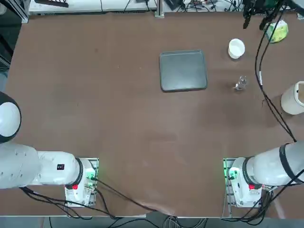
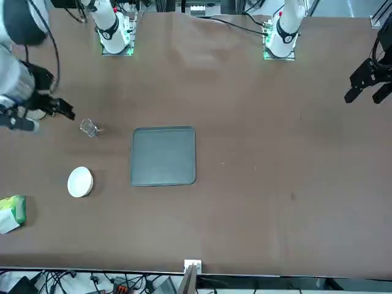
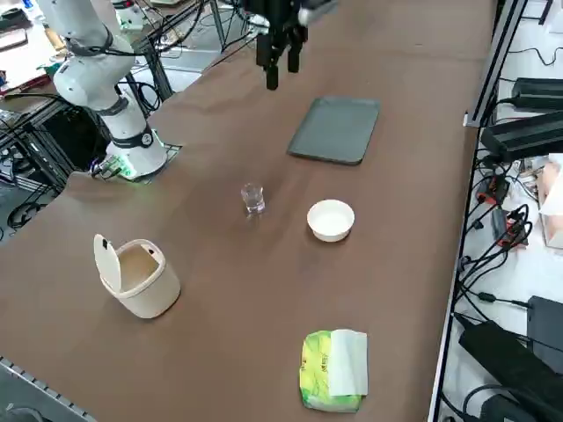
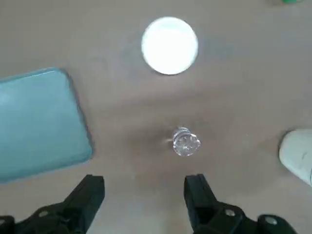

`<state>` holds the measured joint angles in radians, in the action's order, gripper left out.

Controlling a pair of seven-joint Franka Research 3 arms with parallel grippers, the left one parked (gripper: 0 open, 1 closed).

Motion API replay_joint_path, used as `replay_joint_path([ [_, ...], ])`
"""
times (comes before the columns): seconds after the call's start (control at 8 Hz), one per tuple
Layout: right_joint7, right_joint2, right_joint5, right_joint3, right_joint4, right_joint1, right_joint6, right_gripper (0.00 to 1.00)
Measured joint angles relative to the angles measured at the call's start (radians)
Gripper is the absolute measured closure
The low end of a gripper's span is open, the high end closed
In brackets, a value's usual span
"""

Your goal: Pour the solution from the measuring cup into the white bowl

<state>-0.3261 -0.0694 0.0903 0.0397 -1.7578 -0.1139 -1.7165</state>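
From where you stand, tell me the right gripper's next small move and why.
Probably ease the right gripper down toward the measuring cup, fingers astride its wall: the fingers stand wide open with nothing between them, and the cup stands upright on the table, apart from the white bowl.

Free room and obstacles around the measuring cup (image 3: 253, 198). The right gripper (image 4: 144, 180) hangs raised on the robot's side of the cup, its two fingers spread. Bare table top (image 1: 218, 118) gives an approach from that side. Left: an open lane, then the tray (image 1: 183, 71). Far side: a short gap, then the white bowl (image 1: 236, 48). Right: a wider gap, then the small lidded bin; black cables (image 1: 267, 99) cross that side in the top view. Beyond the bowl, to the right: the packet (image 3: 333, 370).
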Motion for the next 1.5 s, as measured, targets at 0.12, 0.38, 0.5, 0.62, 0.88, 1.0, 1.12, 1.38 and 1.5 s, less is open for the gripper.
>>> replay_joint_path([
  [0.12,-0.119,-0.013,0.067,-0.001,-0.046,-0.036,-0.032,0.00],
  [0.38,-0.431,-0.084,0.189,-0.008,-0.087,-0.134,-0.052,0.00],
  [0.5,-0.615,-0.135,0.233,-0.010,-0.092,-0.175,-0.054,0.00],
  [0.62,-0.785,-0.185,0.254,-0.010,-0.092,-0.199,-0.060,0.00],
  [0.88,-1.097,-0.268,0.287,-0.010,-0.091,-0.216,-0.073,0.00],
  [1.0,-1.260,-0.302,0.322,-0.010,-0.091,-0.218,-0.079,0.00],
  [1.12,-1.431,-0.337,0.360,-0.009,-0.091,-0.218,-0.081,0.00],
  [1.38,-1.712,-0.409,0.399,-0.009,-0.091,-0.228,-0.083,0.00],
  [1.5,-1.809,-0.442,0.413,-0.009,-0.091,-0.234,-0.077,0.00],
])
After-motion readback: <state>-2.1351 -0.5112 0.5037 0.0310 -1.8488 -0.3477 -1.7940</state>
